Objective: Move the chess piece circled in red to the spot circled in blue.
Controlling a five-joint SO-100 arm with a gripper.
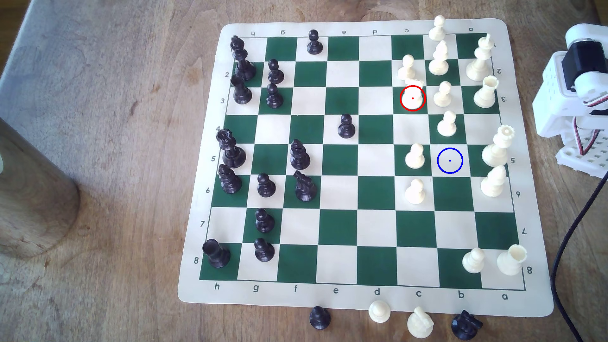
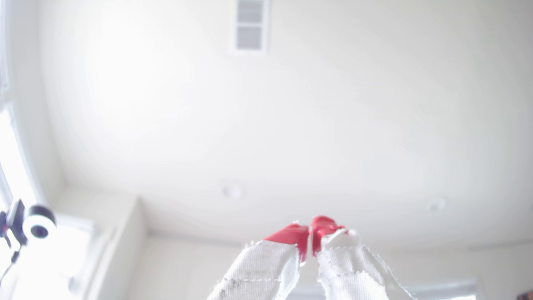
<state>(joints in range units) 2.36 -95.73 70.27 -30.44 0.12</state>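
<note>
So the cream knight (image 1: 412, 98) sits on its green square inside the red ring, just below a cream pawn (image 1: 406, 68) and beside another pawn (image 1: 443, 94) on the exterior view's right. The blue-ringed cream square (image 1: 449, 160) is bare, two rows down and one column toward the exterior view's right. In the wrist view the gripper (image 2: 310, 235) points up at the ceiling (image 2: 259, 115), red tips pressed together with nothing between them, and the arm's white base (image 1: 579, 95) is off the board's (image 1: 362, 297) right edge.
</note>
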